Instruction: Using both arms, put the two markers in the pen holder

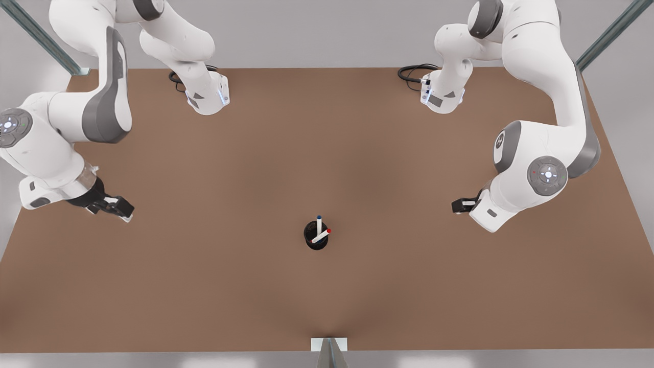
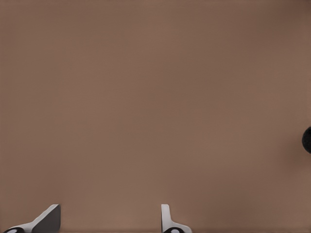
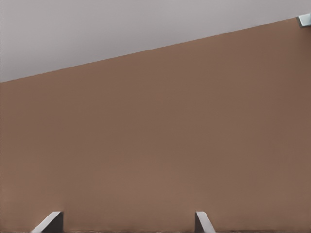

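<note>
Near the middle of the brown surface [image 1: 327, 143], a little toward its near edge, you have the pen holder [image 1: 316, 240] standing upright with both markers already in it. The blue-capped marker [image 1: 319, 222] stands almost straight up, cap end high. The red-capped marker [image 1: 322, 236] leans across the rim toward the front view's right, its red end sticking out. Both arms wait well apart from the holder. On the front view's left, the near-left gripper [image 1: 120, 208] hangs over bare surface and tilts toward the middle. On the front view's right, the near-right gripper [image 1: 461, 205] peeks out from under its wrist and points toward the middle. You cannot tell from these views which of the two is which arm's. From its wrist camera, your left gripper [image 2: 110, 208] has its fingers wide apart with nothing between them. It is above bare surface, and the holder's dark edge [image 2: 307, 140] shows off to one side. Your right gripper [image 3: 128, 213] is likewise spread wide and holds nothing. It looks across bare surface toward one of its edges, with grey background beyond.
</note>
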Available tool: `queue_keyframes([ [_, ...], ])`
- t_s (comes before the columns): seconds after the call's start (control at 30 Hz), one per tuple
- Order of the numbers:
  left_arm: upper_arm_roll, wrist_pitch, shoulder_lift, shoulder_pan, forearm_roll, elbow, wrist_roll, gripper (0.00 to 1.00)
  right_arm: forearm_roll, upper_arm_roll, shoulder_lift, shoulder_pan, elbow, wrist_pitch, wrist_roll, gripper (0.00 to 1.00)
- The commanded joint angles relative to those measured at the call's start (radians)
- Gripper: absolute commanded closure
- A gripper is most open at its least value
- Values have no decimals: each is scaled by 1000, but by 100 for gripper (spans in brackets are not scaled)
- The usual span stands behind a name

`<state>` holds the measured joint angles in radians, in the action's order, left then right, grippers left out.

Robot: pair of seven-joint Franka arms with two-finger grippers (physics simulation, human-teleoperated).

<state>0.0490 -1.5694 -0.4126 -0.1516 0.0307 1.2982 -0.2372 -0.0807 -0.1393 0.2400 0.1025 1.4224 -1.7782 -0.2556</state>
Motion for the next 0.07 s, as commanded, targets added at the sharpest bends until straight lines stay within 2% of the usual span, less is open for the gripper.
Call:
queue_keyframes([
  [0.0, 2, -4, 0, -3, 0, 0, 45, 0, 13, 6, 13, -9, -23, 186, 283, 0],
  [0.03, 2, -4, -3, -6, 0, 0, 64, 0, 15, 23, 5, -38, -23, 177, 266, 0],
])
